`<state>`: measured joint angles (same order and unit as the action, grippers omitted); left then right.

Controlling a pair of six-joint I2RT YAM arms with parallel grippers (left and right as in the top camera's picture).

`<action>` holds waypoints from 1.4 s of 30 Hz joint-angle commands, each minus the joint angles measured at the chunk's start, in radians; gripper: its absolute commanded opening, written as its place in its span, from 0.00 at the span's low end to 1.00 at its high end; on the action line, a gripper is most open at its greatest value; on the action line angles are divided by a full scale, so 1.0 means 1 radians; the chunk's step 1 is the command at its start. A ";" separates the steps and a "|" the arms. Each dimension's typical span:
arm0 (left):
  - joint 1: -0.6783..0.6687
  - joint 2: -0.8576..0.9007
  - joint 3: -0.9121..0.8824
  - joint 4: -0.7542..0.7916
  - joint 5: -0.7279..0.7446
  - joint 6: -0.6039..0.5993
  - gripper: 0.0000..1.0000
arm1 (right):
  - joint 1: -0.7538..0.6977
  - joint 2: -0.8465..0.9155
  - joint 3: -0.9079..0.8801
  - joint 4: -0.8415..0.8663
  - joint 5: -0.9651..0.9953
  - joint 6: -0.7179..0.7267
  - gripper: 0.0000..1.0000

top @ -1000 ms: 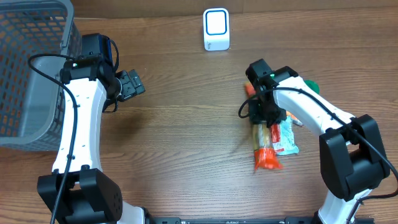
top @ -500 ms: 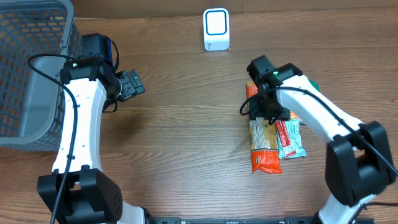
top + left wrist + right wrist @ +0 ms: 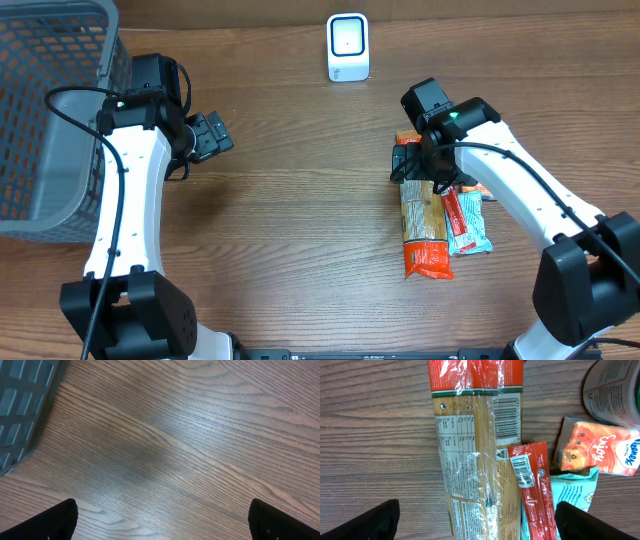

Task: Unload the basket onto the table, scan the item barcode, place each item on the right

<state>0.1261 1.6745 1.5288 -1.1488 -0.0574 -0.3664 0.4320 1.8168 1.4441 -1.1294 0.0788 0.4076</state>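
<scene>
A long clear pasta packet (image 3: 475, 450) with red ends lies flat on the table, its barcode (image 3: 506, 417) facing up near the far red band. My right gripper (image 3: 477, 525) hovers open straddling it, with nothing gripped; from overhead the right gripper (image 3: 424, 172) is over the top end of the pasta packet (image 3: 424, 232). The white scanner (image 3: 347, 47) stands at the back centre. At the left, my left gripper (image 3: 212, 135) is open over bare wood, and the left wrist view shows nothing between the tips of the left gripper (image 3: 162, 520).
A red stick pack (image 3: 532, 490), a teal packet (image 3: 570, 495), an orange pouch (image 3: 600, 452) and a can (image 3: 615, 390) crowd the pasta's right side. A grey mesh basket (image 3: 40, 110) fills the far left corner, its edge the basket (image 3: 20, 405) in the left wrist view.
The right gripper opened and let go of the pasta packet, which now lies straight on the table. The right arm shifted slightly back and right. The left arm stayed still.
</scene>
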 commanded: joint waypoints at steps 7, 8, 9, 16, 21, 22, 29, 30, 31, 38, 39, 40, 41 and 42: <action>-0.002 -0.014 0.016 0.000 -0.009 0.011 0.99 | -0.002 -0.014 0.019 0.003 0.010 0.005 1.00; -0.002 -0.014 0.016 0.000 -0.009 0.011 1.00 | -0.002 -0.014 0.019 0.003 0.010 0.005 1.00; -0.002 -0.014 0.016 0.000 -0.009 0.011 1.00 | -0.002 -0.014 0.019 0.003 0.010 0.005 1.00; -0.002 -0.014 0.016 0.000 -0.009 0.011 1.00 | -0.002 0.007 0.015 0.021 0.010 0.005 1.00; -0.002 -0.014 0.016 0.000 -0.009 0.011 1.00 | -0.002 -0.001 0.015 0.045 0.010 0.005 1.00; -0.002 -0.014 0.016 0.000 -0.009 0.011 1.00 | -0.001 -0.007 0.015 0.048 0.010 0.005 1.00; -0.002 -0.014 0.016 0.000 -0.009 0.011 1.00 | -0.001 -0.098 0.015 0.051 0.010 0.005 1.00; -0.002 -0.014 0.016 0.000 -0.009 0.011 1.00 | -0.001 -0.118 0.015 0.051 0.010 0.005 1.00; -0.002 -0.014 0.016 0.000 -0.009 0.011 1.00 | -0.001 -0.139 0.015 0.051 0.010 0.005 1.00; -0.002 -0.014 0.016 0.000 -0.009 0.011 1.00 | -0.002 -0.348 0.015 0.051 0.010 0.005 1.00; -0.002 -0.014 0.016 0.000 -0.009 0.011 1.00 | -0.002 -0.385 0.015 0.051 0.010 0.005 1.00; -0.002 -0.014 0.016 0.001 -0.009 0.011 0.99 | -0.002 -0.420 0.015 0.051 0.010 0.005 1.00; -0.002 -0.014 0.016 0.001 -0.009 0.011 1.00 | -0.002 -0.454 0.015 0.051 0.010 0.005 1.00; -0.002 -0.014 0.016 0.001 -0.009 0.011 1.00 | -0.002 -0.494 0.015 0.051 0.010 0.005 1.00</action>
<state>0.1261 1.6745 1.5288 -1.1488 -0.0574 -0.3664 0.4320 1.4425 1.4437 -1.0832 0.0803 0.4088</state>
